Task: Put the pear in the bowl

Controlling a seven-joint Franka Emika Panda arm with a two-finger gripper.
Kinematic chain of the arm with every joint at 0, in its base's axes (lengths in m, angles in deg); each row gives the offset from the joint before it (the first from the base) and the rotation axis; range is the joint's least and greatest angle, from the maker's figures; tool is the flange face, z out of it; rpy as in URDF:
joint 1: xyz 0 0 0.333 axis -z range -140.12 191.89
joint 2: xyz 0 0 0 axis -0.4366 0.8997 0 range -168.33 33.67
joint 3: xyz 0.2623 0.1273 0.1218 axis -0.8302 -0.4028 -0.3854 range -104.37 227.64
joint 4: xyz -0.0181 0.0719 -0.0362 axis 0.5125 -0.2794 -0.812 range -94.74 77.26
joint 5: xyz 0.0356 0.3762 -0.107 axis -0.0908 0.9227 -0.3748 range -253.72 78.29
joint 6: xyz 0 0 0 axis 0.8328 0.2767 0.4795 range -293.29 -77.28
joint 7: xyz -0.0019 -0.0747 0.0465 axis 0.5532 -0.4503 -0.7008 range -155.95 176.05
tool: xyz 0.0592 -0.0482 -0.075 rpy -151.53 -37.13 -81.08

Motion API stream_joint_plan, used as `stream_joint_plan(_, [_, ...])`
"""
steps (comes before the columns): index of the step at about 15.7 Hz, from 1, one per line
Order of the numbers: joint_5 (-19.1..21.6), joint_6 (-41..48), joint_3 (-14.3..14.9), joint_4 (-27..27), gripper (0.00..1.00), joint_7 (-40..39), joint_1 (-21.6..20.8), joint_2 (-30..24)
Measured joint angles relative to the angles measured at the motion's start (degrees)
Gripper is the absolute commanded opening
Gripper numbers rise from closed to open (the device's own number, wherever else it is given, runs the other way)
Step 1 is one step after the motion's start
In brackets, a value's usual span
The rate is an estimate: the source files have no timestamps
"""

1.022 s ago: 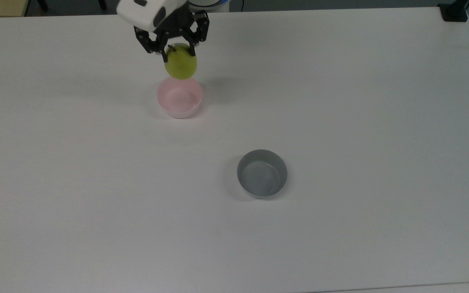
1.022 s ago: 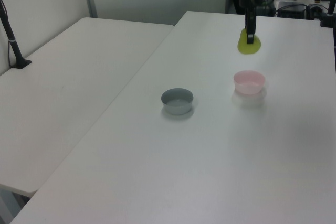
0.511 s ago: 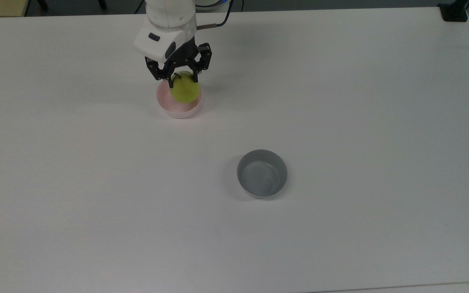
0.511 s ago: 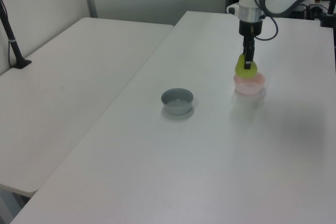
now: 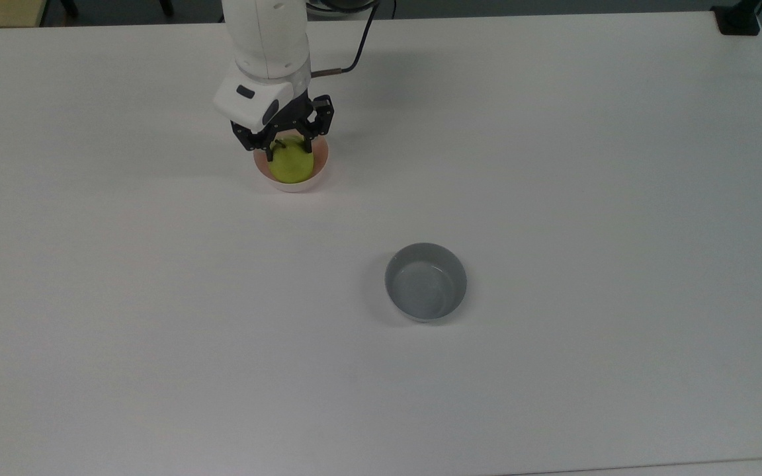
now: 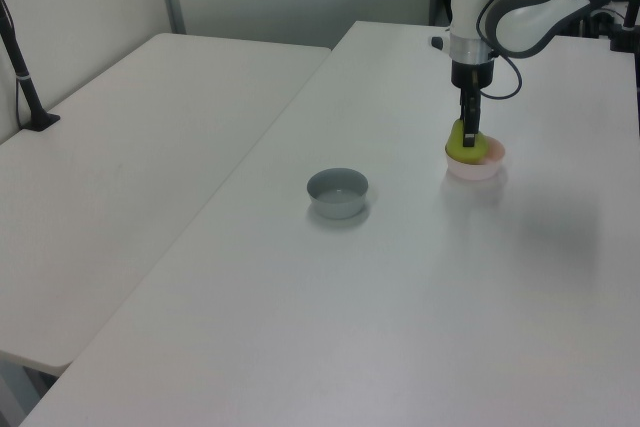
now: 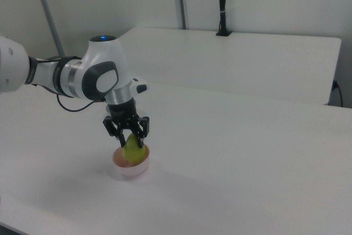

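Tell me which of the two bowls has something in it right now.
The pink bowl under the gripper: the pear sits in it. The grey bowl holds nothing.

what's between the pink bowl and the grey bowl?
Nothing: in the top view, only bare white table separates the small pale pink bowl from the round grey bowl.

White worktop (image 5: 553, 165). Grey bowl (image 5: 426, 281) upright on it, open side up, nothing inside, well apart from other items. Second white table (image 6: 120, 177) alongside in left view, with black pole (image 6: 22, 72) on it.
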Motion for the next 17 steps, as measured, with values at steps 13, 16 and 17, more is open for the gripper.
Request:
stream_joint_plan(13, [-0.01, 0.07, 1.55, 0.42, 1.0, 0.37, 0.1, 0.47])
stream_joint_plan(16, [-0.01, 4.24, 1.55, 2.58, 1.0, 0.53, 0.1, -0.27])
stream_joint_plan(17, [-0.01, 6.28, 1.55, 3.9, 1.0, 0.58, 0.1, -0.71])
